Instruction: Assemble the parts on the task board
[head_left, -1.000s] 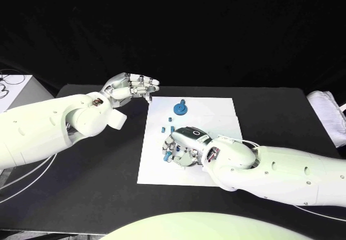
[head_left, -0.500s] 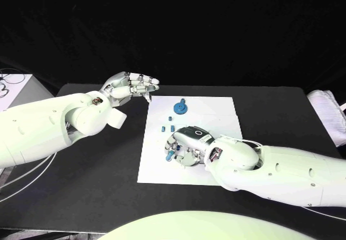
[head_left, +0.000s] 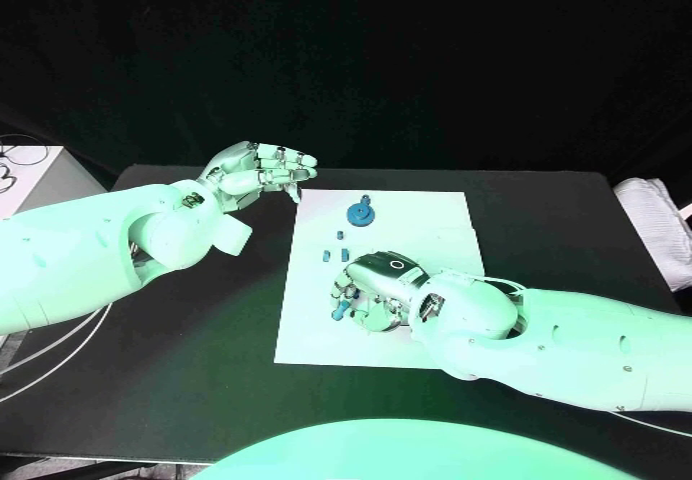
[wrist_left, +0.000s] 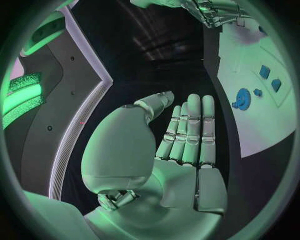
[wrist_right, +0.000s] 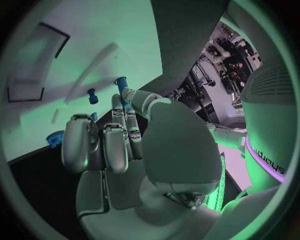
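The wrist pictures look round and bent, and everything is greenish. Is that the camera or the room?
Both wrist views are fisheye circles in a dark frame, so the task board's straight edges curve. In the head view, green light tints the board and both white arms, while the backdrop stays black. In the right wrist view, the right hand casts long shadows on the board.

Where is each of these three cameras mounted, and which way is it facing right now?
Head view: on the robot's head, looking down at the task board; both arms, left hand and right hand show.
Left wrist view: behind the left hand, facing past it to the board's edge.
Right wrist view: behind the right hand, facing the board.
Shared: all three show the round blue part.
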